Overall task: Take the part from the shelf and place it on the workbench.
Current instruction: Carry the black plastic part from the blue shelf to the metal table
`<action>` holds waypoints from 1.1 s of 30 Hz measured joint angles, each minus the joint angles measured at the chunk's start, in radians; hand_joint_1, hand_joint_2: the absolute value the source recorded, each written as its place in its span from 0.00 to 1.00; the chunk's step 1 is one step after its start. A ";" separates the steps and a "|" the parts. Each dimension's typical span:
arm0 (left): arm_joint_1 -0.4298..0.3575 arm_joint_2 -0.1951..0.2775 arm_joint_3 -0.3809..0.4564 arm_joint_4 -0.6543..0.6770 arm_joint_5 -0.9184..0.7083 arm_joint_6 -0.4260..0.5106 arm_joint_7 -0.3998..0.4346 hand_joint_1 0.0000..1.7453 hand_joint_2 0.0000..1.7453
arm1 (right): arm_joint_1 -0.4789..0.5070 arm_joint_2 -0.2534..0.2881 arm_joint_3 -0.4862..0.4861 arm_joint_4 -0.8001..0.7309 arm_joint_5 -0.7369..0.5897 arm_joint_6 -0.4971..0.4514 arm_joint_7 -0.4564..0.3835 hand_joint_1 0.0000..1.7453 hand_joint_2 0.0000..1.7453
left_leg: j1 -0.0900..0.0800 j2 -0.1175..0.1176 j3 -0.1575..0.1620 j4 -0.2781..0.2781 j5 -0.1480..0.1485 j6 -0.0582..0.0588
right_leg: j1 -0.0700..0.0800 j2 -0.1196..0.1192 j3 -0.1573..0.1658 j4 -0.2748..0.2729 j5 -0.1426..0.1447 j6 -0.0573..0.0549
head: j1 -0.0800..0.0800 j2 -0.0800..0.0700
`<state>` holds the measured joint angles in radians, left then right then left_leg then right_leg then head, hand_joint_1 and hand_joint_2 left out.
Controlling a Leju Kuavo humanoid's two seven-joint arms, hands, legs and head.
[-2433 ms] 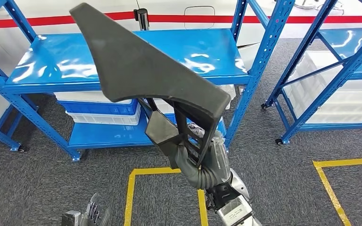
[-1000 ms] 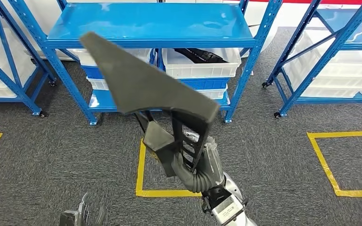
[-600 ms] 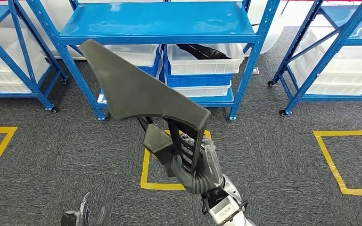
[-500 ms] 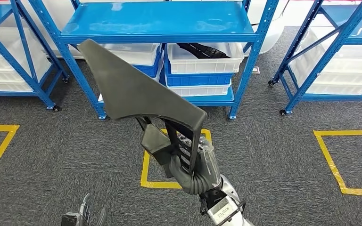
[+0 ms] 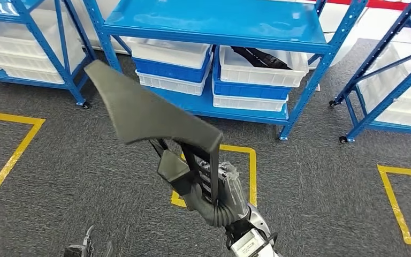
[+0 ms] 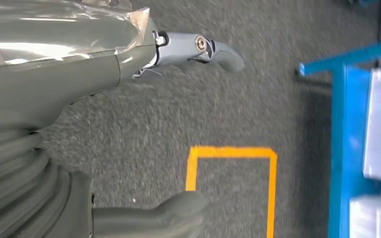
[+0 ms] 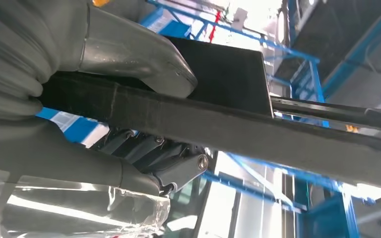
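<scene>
Dark grey carpet [image 5: 59, 176] all over the floor, with yellow tape squares [image 5: 250, 160] marked on it. White and blue bins [image 5: 171, 67] sit stacked down low — one white bin [image 5: 262, 67] has something long and black in it.

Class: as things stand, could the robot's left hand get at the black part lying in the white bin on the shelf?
Probably not: the left hand hangs low, far from the white bin holding the black part.

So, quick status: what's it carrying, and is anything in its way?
Right hand grips the dark part, raised high. Left hand holds nothing, fingers apart. Blue shelf ahead; carpet between.
</scene>
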<state>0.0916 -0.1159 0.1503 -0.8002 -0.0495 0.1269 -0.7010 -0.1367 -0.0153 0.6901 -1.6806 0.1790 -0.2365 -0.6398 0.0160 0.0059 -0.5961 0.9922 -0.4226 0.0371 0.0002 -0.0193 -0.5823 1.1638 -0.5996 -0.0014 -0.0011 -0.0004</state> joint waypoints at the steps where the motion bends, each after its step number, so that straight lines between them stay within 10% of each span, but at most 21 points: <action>1: 0.001 0.001 0.005 0.004 0.002 0.000 0.000 0.00 1.00 | 0.004 -0.003 0.001 0.004 0.000 0.000 -0.002 1.00 1.00 | 0.000 -0.009 -0.003 0.000 0.002 0.002 | -0.003 0.006 -0.034 0.067 -0.020 0.000 | 0.001 0.000; 3: 0.005 0.004 0.012 0.008 0.005 -0.001 0.000 0.00 1.00 | 0.012 -0.008 0.003 0.011 0.001 0.000 -0.005 1.00 1.00 | 0.000 -0.030 -0.005 0.001 0.004 0.004 | -0.009 0.011 -0.065 0.118 -0.020 0.012 | 0.001 0.000; 7: 0.015 0.005 0.028 0.006 0.005 -0.002 0.000 0.00 1.00 | 0.011 -0.011 0.010 0.023 0.001 0.002 -0.008 1.00 1.00 | -0.001 -0.070 -0.011 0.009 0.009 -0.009 | -0.029 0.049 0.032 -0.108 0.086 0.046 | 0.000 0.000; 12: 0.027 0.006 0.034 -0.014 -0.005 -0.003 0.000 0.00 1.00 | 0.011 -0.009 0.017 0.033 -0.001 0.002 -0.012 1.00 1.00 | 0.007 -0.085 -0.037 0.030 0.007 -0.038 | -0.032 0.046 0.048 -0.155 0.110 0.019 | -0.007 0.000; 18: 0.034 0.006 0.025 -0.045 -0.013 0.003 0.000 0.00 1.00 | 0.025 -0.010 0.020 0.038 -0.004 0.000 -0.021 1.00 1.00 | 0.008 -0.010 -0.148 0.313 -0.140 -0.051 | -0.018 -0.013 0.041 -0.155 0.117 -0.001 | -0.014 0.000; 23: 0.035 0.006 0.005 -0.079 -0.013 0.019 0.000 0.00 1.00 | 0.032 -0.010 0.021 0.039 -0.002 -0.003 -0.025 1.00 1.00 | 0.005 0.041 0.004 0.054 -0.044 -0.042 | -0.008 -0.053 0.042 -0.154 0.115 0.005 | -0.012 0.000; 28: 0.041 0.007 -0.018 -0.112 -0.013 0.029 0.000 0.00 1.00 | 0.035 -0.010 0.021 0.039 0.003 -0.010 -0.026 1.00 1.00 | -0.006 0.010 0.003 0.030 -0.029 -0.009 | -0.003 -0.050 0.030 -0.130 0.096 0.025 | -0.006 0.000; 33: 0.041 0.008 -0.032 -0.129 -0.011 0.031 0.000 0.00 1.00 | 0.049 -0.014 0.021 0.039 0.006 -0.013 -0.027 1.00 1.00 | -0.009 -0.037 -0.009 0.027 -0.017 0.013 | -0.007 0.013 -0.092 0.135 -0.018 0.011 | 0.001 0.000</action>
<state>0.1321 -0.1078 0.1185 -0.9294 -0.0605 0.1580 -0.7012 -0.0881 -0.0298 0.7113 -1.6418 0.1854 -0.2493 -0.6670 0.0071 -0.0314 -0.6050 1.0196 -0.4392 0.0504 -0.0070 -0.0065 -0.6746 1.2991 -0.6178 0.0095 -0.0002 -0.0004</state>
